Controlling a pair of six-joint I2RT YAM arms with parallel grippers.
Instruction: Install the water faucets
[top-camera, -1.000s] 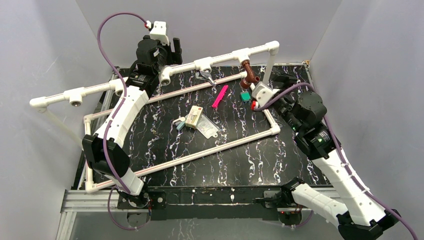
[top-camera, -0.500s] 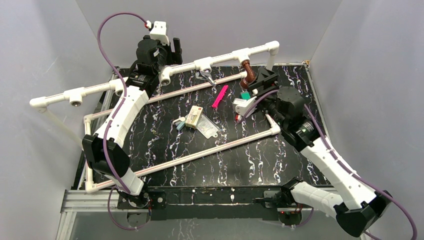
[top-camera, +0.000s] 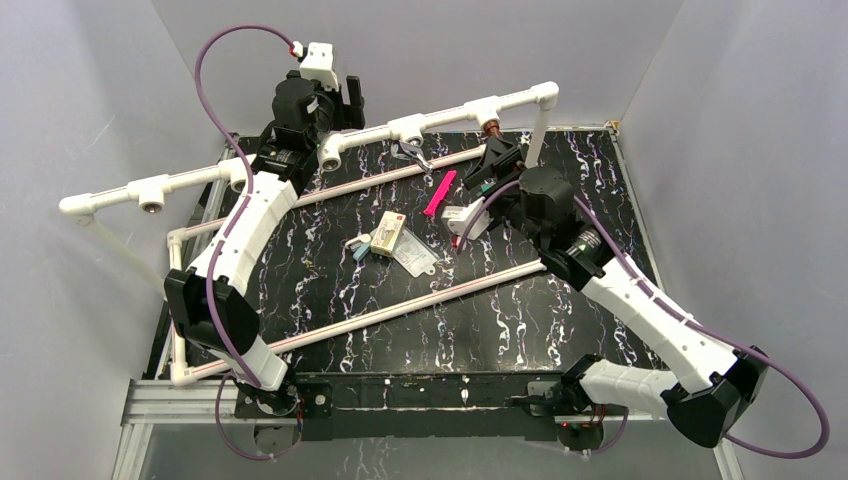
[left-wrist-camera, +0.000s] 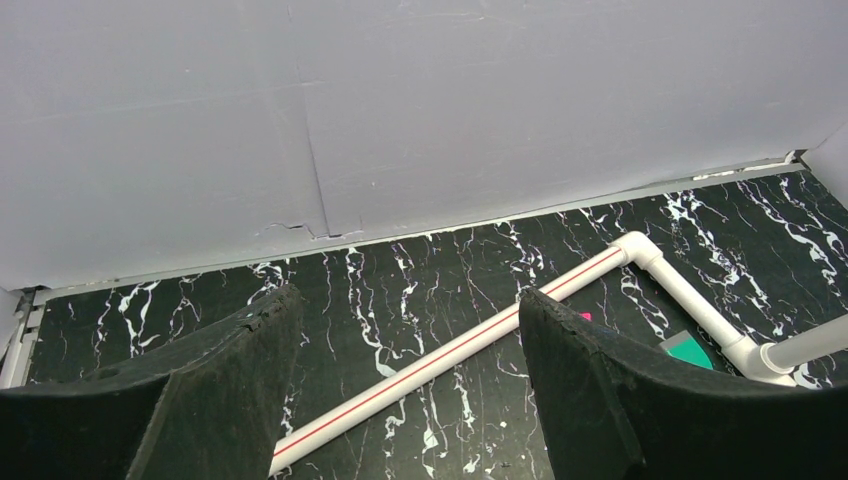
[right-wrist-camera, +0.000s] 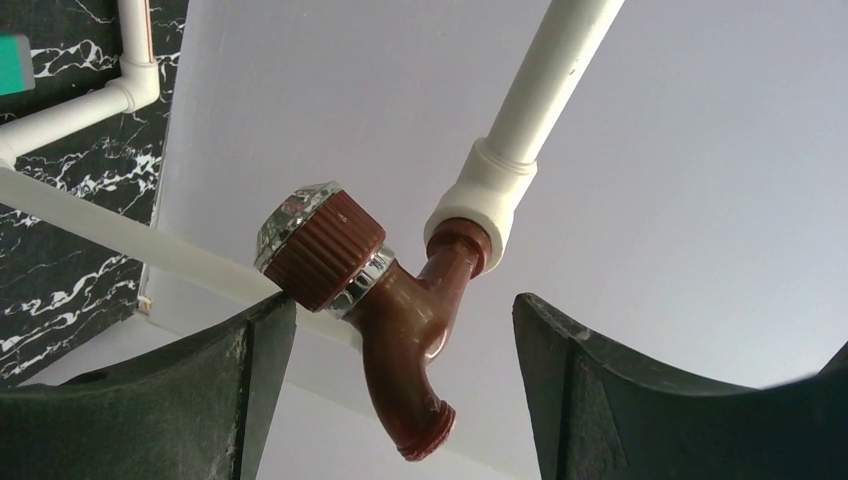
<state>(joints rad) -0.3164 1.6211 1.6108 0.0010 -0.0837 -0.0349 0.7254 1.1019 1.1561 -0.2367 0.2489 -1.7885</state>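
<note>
At the bottom of the overhead view, the two arms rise from the near edge of the black marbled table (top-camera: 480, 330). Just above them a white pipe frame (top-camera: 400, 306) lies flat on the tabletop, its near side slanting from lower left to centre right. Inside it, around the middle of the picture, lie a small box (top-camera: 389, 232), a clear bag (top-camera: 417, 257) at its lower right, and a pink strip (top-camera: 439, 193) a little higher. The silver faucet (top-camera: 411, 154) hangs in the upper centre from a white socket of the raised pipe rail (top-camera: 190, 180), which runs from the left edge to the upper right.

The right arm stretches from the lower right corner to the upper centre, where the right gripper (top-camera: 492, 152) sits under the rail's right-hand end. Its wrist view shows the brown faucet (right-wrist-camera: 400, 320) in mid-frame, hanging spout-down from a white socket (right-wrist-camera: 482, 205), between the two fingers (right-wrist-camera: 230, 400). The jaws stand wide, with clear space to the right of the faucet; whether the left finger touches the ribbed knob cannot be told.

The left arm reaches to the upper left, with the left gripper (top-camera: 350, 92) raised behind the rail. In its wrist view the pads (left-wrist-camera: 220, 400) stand wide apart, with only tabletop and a red-lined pipe (left-wrist-camera: 450, 358) showing between them, and grey wall across the top.
</note>
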